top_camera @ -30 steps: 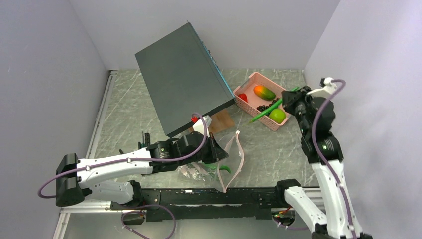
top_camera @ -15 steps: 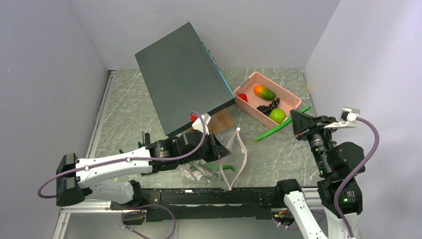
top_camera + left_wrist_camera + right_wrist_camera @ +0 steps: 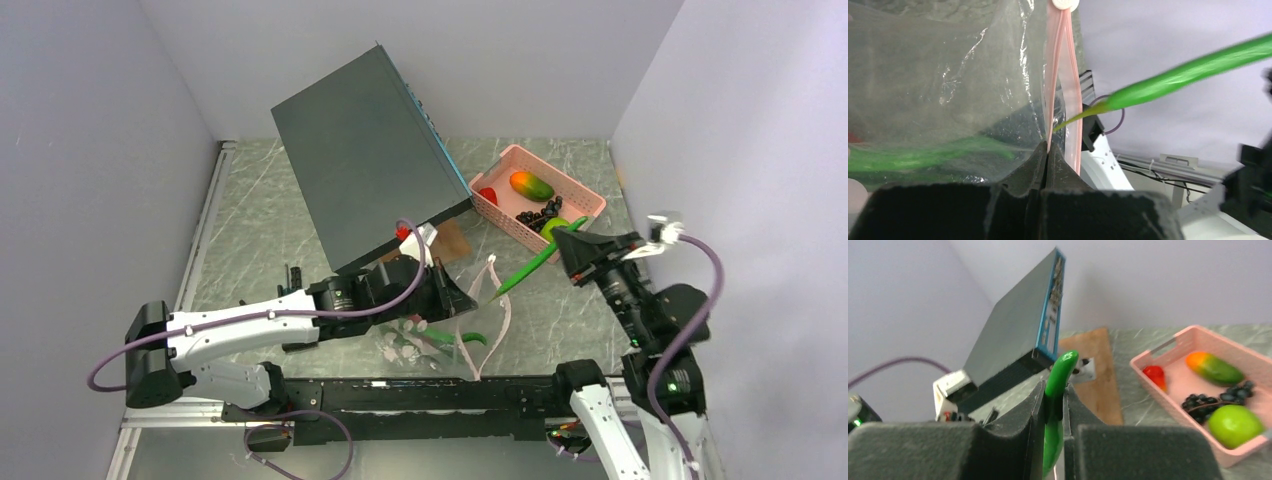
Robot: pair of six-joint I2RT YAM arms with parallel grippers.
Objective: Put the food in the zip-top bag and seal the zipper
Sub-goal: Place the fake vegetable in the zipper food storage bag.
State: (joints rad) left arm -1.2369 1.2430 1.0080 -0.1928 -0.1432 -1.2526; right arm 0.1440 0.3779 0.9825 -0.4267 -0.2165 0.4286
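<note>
The clear zip-top bag point(image 3: 425, 338) lies near the front edge with a green pod point(image 3: 458, 337) inside. My left gripper point(image 3: 464, 299) is shut on the bag's pink zipper point(image 3: 499, 298) and holds the mouth up; in the left wrist view the zipper point(image 3: 1055, 75) rises from the closed fingertips point(image 3: 1040, 155). My right gripper point(image 3: 562, 243) is shut on a long green pod point(image 3: 522, 270), whose tip points at the bag mouth. The right wrist view shows this pod point(image 3: 1060, 371) pinched between the jaws. More food sits in the pink basket point(image 3: 592, 200): mango point(image 3: 531, 185), red piece point(image 3: 487, 195), grapes point(image 3: 540, 214), lime-green fruit point(image 3: 1235, 425).
A large dark box point(image 3: 365, 155) leans tilted over the table's middle, with a brown board point(image 3: 449, 241) under its lower corner. Grey walls close in on the left, back and right. The arm bases and a black rail point(image 3: 420, 395) line the near edge.
My right arm has moved towards the front edge and turned, carrying the long green pod with it. My left gripper has shifted slightly right, still holding the bag's mouth.
</note>
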